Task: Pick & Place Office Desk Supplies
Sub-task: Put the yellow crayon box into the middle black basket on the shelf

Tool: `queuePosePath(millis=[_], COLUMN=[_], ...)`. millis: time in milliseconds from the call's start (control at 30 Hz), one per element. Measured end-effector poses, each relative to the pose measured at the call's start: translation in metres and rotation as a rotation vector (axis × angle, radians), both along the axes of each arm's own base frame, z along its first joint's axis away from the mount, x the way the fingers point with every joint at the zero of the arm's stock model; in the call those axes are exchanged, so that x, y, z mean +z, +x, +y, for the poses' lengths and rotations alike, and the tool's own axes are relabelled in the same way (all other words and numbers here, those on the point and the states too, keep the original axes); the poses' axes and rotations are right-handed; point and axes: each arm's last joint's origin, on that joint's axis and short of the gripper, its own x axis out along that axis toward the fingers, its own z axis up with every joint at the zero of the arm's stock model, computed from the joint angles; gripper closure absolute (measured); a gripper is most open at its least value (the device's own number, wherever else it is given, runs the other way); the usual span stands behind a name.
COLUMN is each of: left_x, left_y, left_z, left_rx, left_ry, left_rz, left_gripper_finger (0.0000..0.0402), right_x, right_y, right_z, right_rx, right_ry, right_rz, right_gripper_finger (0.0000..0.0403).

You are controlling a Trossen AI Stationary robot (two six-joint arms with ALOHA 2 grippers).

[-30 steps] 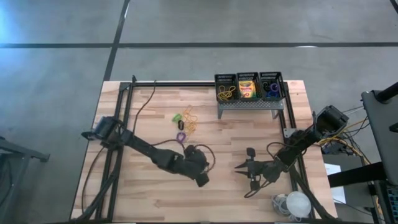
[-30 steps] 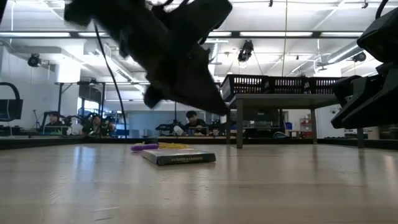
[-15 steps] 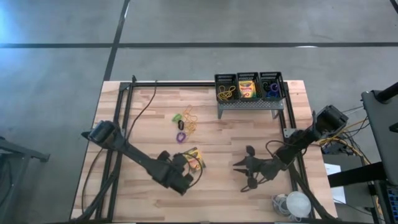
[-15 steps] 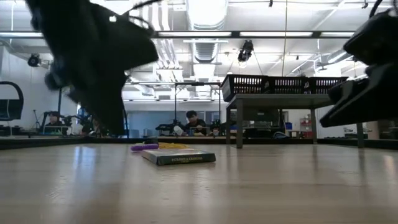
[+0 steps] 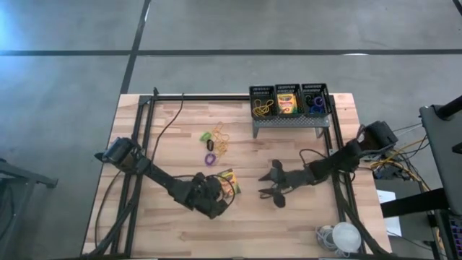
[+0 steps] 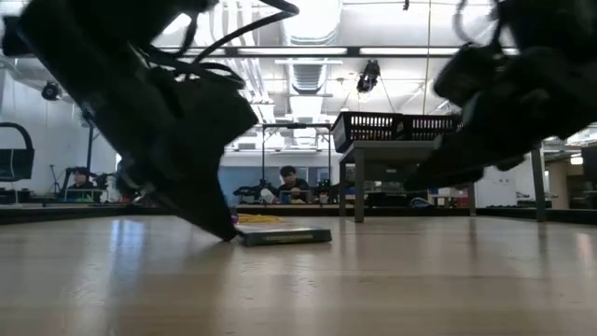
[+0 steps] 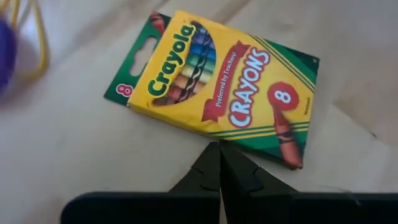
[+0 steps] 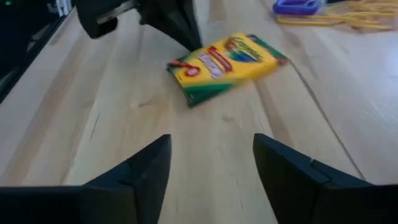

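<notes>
Crayons were seen from above in a yellow-and-green Crayola box (image 5: 229, 180) lying flat on the wooden counter (image 5: 166, 231), with the left pincer (image 5: 219, 204) lowered just beside it. The right pincer (image 5: 268, 189) was held spread apart to the box's right, well clear of it. Loose rubber bands (image 5: 221, 139) and small rings (image 5: 210, 157) were scattered farther back. Three black mesh bins (image 5: 289, 100) were set on a grey perforated stand (image 5: 287, 121) at the far edge.

At counter height, the crayon box (image 6: 284, 235) was seen flat, with the left pincer (image 6: 222, 231) touching down at its near end.

Through the left wrist camera, the two fingertips (image 7: 219, 163) were pressed together at the edge of the box (image 7: 217, 84), gripping nothing.

Through the right wrist camera, both fingers (image 8: 146, 171) were parted wide, and the box (image 8: 225, 59) lay ahead, beside the other arm's pincer (image 8: 186, 37).
</notes>
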Motion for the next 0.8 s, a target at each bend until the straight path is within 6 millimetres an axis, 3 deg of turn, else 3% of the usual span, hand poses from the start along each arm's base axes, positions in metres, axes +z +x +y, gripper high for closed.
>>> queuePosePath(millis=[300, 500, 800], left_x=[-0.011, -0.022, -0.019], left_y=[0.026, 0.033, 0.039], left_z=[0.019, 0.019, 0.015], left_rx=[-0.096, -0.118, -0.160], left_ry=[0.106, 0.120, 0.144], left_rz=[-0.073, -0.106, -0.117], left_gripper_finger=[0.0401, 0.0401, 0.0401], right_x=[-0.022, -0.036, -0.031], right_y=[0.039, 0.044, 0.045], right_z=[-0.008, -0.017, -0.018], right_rx=[0.048, -0.025, -0.018], right_ry=[0.109, 0.180, 0.206], right_rz=[0.111, 0.164, 0.135], right_gripper_finger=[0.0143, 0.0141, 0.0140])
